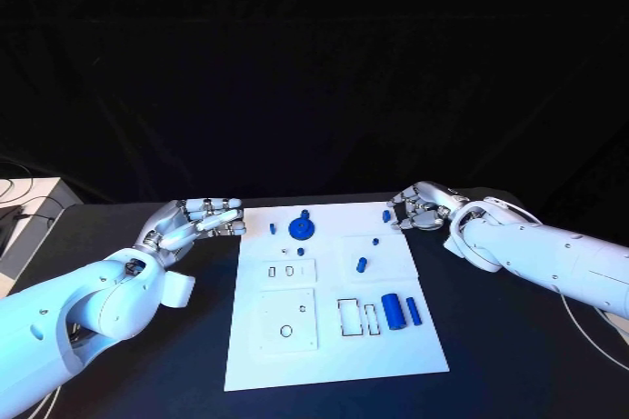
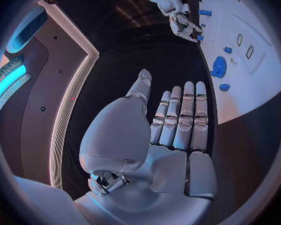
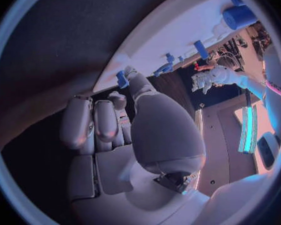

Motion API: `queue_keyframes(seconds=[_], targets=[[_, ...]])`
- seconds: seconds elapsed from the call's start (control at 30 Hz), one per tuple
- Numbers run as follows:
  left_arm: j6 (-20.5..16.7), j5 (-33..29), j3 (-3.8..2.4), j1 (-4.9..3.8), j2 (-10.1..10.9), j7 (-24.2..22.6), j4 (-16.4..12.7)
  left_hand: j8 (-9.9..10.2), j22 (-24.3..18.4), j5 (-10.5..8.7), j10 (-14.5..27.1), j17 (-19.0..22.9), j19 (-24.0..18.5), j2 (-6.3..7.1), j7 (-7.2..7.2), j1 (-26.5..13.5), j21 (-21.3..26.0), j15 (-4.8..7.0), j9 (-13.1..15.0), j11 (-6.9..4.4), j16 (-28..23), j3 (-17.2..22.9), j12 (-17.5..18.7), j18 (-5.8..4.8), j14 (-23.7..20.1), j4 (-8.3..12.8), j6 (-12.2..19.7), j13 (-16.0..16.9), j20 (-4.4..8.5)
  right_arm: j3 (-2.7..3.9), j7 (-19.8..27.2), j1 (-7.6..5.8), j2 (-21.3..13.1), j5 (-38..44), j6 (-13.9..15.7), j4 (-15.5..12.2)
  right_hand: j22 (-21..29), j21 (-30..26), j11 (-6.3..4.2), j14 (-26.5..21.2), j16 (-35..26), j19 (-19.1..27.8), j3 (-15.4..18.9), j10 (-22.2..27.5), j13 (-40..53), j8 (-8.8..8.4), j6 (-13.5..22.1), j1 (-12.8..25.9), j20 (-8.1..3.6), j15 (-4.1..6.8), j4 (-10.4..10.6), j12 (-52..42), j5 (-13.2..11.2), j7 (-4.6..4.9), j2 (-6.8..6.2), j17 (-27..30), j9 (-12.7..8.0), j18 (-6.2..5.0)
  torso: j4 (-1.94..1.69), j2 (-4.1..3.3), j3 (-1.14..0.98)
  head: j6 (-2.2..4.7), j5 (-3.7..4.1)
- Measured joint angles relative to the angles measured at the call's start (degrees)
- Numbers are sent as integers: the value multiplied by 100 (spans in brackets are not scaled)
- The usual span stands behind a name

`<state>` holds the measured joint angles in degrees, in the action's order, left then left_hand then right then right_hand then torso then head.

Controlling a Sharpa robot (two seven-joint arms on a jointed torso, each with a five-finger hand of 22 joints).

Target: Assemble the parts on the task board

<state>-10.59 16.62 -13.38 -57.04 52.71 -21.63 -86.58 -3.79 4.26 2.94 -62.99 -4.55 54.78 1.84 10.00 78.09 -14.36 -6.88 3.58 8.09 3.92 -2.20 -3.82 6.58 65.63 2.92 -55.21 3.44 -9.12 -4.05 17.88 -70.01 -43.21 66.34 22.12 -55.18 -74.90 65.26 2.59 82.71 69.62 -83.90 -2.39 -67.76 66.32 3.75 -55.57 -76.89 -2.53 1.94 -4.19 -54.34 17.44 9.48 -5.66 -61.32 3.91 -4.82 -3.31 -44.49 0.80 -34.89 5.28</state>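
The white task board (image 1: 328,346) lies in the middle of the black table. Blue parts sit on it: a round piece (image 1: 302,226) at the far end, small pegs (image 1: 362,265) in the middle, a cylinder (image 1: 391,310) and a bar (image 1: 413,311) at the right. My left hand (image 1: 204,219) hovers by the board's far left corner, fingers (image 2: 181,115) straight and holding nothing. My right hand (image 1: 422,207) is at the far right corner with fingers curled. Its thumb tip (image 3: 133,77) is right beside a small blue part (image 3: 122,79); contact is unclear.
Several outlined recesses mark the board's near half (image 1: 286,319). A pale box (image 1: 33,210) stands at the table's far left edge. Bare black tabletop (image 1: 511,346) lies on both sides of the board.
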Motion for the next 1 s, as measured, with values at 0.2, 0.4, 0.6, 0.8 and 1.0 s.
queue_keyframes(seconds=[0.2,0.4,0.6,0.8,1.0], targets=[[-4,-1,0,0,-2,2,0,0,0,0,0,0,0,0,0,0,0,0,0,0,0,0,0,0,0,0,0,0,0,-2,-31,16,60,43,-17,20,0,29,3,0,0,0,0,-3,17,0,-28,29,0,0,0,-24,0,-29,99,-8,0,-1,-1,5,-3,-20,-3],[-9,-1,0,0,5,4,0,0,0,0,0,1,0,0,0,0,0,0,0,0,0,0,0,0,0,0,0,0,0,-3,-53,22,105,63,-25,45,-5,29,-12,0,0,0,0,-32,30,0,-77,59,0,0,-32,-45,10,-31,174,-22,0,-1,-4,5,-3,-24,14],[-10,-2,0,0,11,7,-2,0,-1,0,0,1,0,0,0,0,0,0,0,0,0,0,0,0,0,0,0,0,0,-5,-79,24,175,64,-34,94,-4,53,-21,0,0,0,-9,-47,52,0,-129,145,0,0,-42,-68,67,-39,306,-31,0,0,-3,5,-3,-18,20],[-10,-2,0,0,17,11,-4,0,-1,0,0,1,0,0,0,0,0,0,0,0,0,0,0,0,0,0,0,0,0,-7,-92,25,209,60,-53,112,-4,53,-23,0,0,0,-43,-63,76,0,-157,172,0,0,-76,-68,67,-49,333,-38,0,-1,-2,5,-3,-21,20],[-10,-2,0,0,28,16,-5,0,-1,0,0,1,0,0,0,0,0,0,0,0,0,0,0,0,0,0,0,0,0,-8,-111,25,212,59,-79,135,-3,75,-18,0,0,0,-79,-68,90,0,-205,194,0,0,-112,-68,67,-58,400,-45,0,0,0,4,-3,-31,19]])
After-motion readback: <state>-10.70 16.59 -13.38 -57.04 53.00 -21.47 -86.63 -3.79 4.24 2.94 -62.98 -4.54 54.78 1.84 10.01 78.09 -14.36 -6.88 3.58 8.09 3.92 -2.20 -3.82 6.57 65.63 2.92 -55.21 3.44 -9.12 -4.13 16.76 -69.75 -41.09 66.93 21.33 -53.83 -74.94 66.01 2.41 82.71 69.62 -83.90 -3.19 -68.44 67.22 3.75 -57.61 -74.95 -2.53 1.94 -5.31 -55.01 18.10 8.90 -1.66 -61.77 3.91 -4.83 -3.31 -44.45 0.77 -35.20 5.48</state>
